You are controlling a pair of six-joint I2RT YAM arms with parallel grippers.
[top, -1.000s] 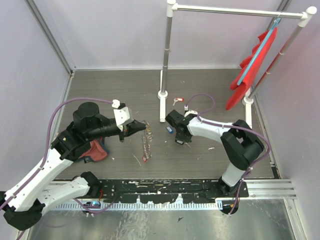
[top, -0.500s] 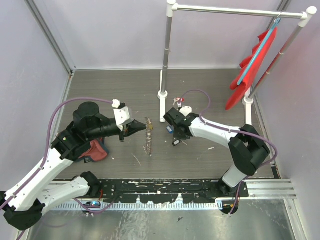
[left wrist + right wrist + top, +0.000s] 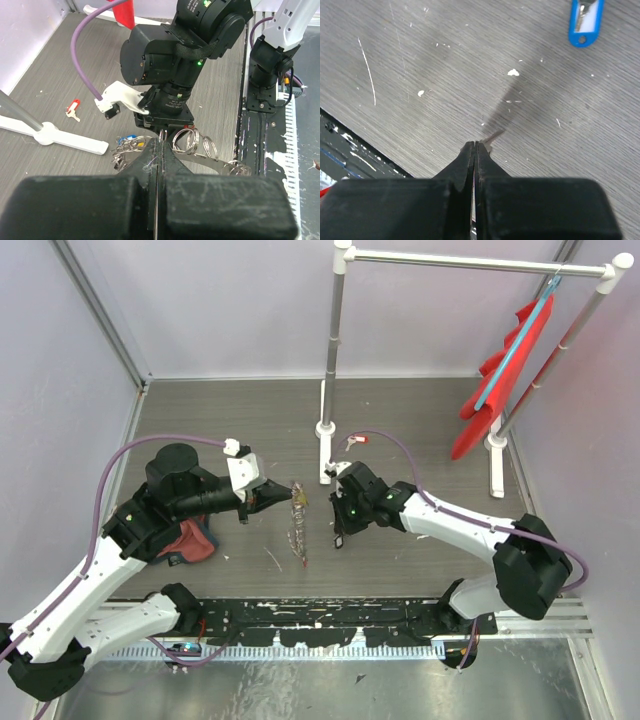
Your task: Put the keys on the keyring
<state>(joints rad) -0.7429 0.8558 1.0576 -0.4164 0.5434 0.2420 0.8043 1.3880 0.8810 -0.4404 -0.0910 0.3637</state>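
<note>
Over scuffed woodgrain table [image 3: 230, 420], left jaws pinch jagged coiled silver keyring [image 3: 297, 525]; right jaws shut, near blue-tagged key [image 3: 585, 19].

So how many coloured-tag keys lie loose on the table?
2: a red key near the rack base, a blue key beyond the right fingers. Those fingers may pinch another.

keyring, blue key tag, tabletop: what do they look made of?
Keyring: shiny silvery wire loops, likely steel.
Blue key tag: glossy blue frame with a white insert, probably plastic.
Tabletop: matte grey wood-grain, likely laminate; scratched and flecked with white.
</note>
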